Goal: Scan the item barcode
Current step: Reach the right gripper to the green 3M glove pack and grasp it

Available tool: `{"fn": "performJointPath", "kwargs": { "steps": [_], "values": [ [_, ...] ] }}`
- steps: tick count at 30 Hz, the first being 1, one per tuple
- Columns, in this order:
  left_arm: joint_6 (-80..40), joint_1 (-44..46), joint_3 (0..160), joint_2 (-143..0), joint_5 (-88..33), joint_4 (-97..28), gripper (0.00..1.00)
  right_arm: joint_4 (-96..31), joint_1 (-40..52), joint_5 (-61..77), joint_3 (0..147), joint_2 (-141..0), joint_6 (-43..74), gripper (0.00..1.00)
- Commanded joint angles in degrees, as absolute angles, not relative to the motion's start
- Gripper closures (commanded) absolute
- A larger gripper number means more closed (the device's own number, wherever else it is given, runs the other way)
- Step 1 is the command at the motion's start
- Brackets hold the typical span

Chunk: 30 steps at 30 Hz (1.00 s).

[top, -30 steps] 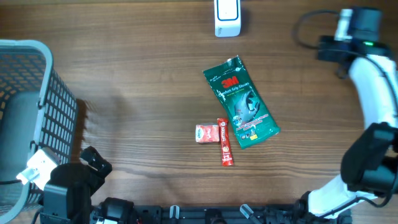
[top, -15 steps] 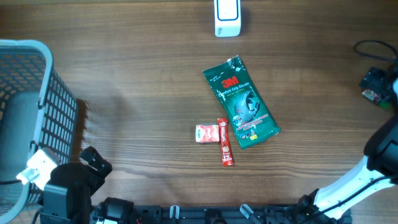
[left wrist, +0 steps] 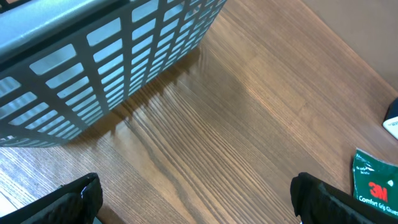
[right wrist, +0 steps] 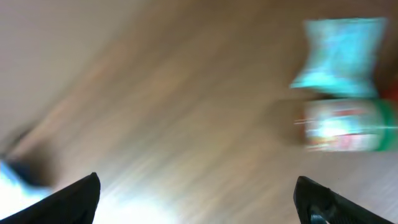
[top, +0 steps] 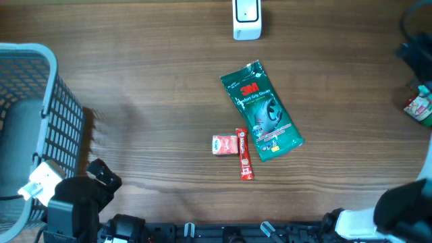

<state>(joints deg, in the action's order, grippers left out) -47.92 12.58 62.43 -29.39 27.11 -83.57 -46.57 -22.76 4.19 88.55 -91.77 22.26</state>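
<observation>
One basket (top: pixel 30 115) stands at the left edge of the table (top: pixel 148 81). The green pack (top: pixel 262 111) lies flat mid-table, well apart from the scanner (top: pixel 246 19). The left gripper (left wrist: pixel 196 202) and right gripper (right wrist: pixel 199 202) have their fingers spread wide, empty.

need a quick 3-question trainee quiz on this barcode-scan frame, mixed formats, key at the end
1. True or false: the green 3M pack lies inside the basket.
2. In the overhead view, what lies just left of the red stick packet? A) a mug B) the small red-and-white packet C) a pair of scissors
3. Fill in: the left gripper has its jaws ____, with nothing between them.

Key: 1 false, the pack lies on the bare table; 2 B; 3 open.
</observation>
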Motion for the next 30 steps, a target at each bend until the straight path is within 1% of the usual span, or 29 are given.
{"fn": "performJointPath", "kwargs": {
  "steps": [1,4,7,10,13,16,19,21,22,24,25,27,28,29,30],
  "values": [
    [-48.47,12.14,62.81,-29.19,27.24,-83.44,0.00,-50.24,-9.08,11.05,88.29,-92.71,19.07,0.00],
    [-48.47,12.14,62.81,-29.19,27.24,-83.44,0.00,-49.56,3.77,10.13,86.41,-94.41,15.99,0.00],
    [-48.47,12.14,62.81,-29.19,27.24,-83.44,0.00,-48.16,13.15,7.81,83.50,-97.60,15.11,0.00],
    [-48.47,12.14,62.81,-29.19,27.24,-83.44,0.00,-48.14,20.34,1.72,81.08,-103.07,14.83,0.00],
    [-48.47,12.14,62.81,-29.19,27.24,-83.44,0.00,-48.49,25.91,-1.23,80.86,-108.66,11.27,0.00],
    [-48.47,12.14,62.81,-29.19,27.24,-83.44,0.00,-47.81,30.37,-10.39,80.86,-112.64,11.35,0.00],
    [-48.47,12.14,62.81,-29.19,27.24,-83.44,0.00,-46.68,32.69,-18.55,80.86,-116.53,12.14,0.01],
    [-48.47,12.14,62.81,-29.19,27.24,-83.44,0.00,-46.46,32.84,-17.98,80.86,-118.45,12.19,0.02],
    [-48.47,12.14,62.81,-29.19,27.24,-83.44,0.00,-46.48,32.84,-17.26,80.86,-119.33,12.23,0.04],
    [-48.47,12.14,62.81,-29.19,27.24,-83.44,0.00,-46.76,32.84,-16.67,80.86,-121.23,12.19,0.06],
    [-48.47,12.14,62.81,-29.19,27.24,-83.44,0.00,-46.89,32.82,-16.69,80.86,-121.84,12.19,0.09],
    [-48.47,12.14,62.81,-29.19,27.24,-83.44,0.00,-47.24,32.82,-16.67,80.86,-123.04,12.51,0.25],
    [-48.47,12.14,62.81,-29.19,27.24,-83.44,0.00,-47.88,32.82,-16.60,80.86,-123.46,13.82,0.37],
    [-48.47,12.14,62.81,-29.19,27.24,-83.44,0.00,-48.71,32.82,-15.55,80.86,-124.11,15.09,0.48],
    [-48.47,12.14,62.81,-29.19,27.24,-83.44,0.00,-49.36,32.82,-12.34,80.86,-124.31,14.96,0.62]
  ]
}}
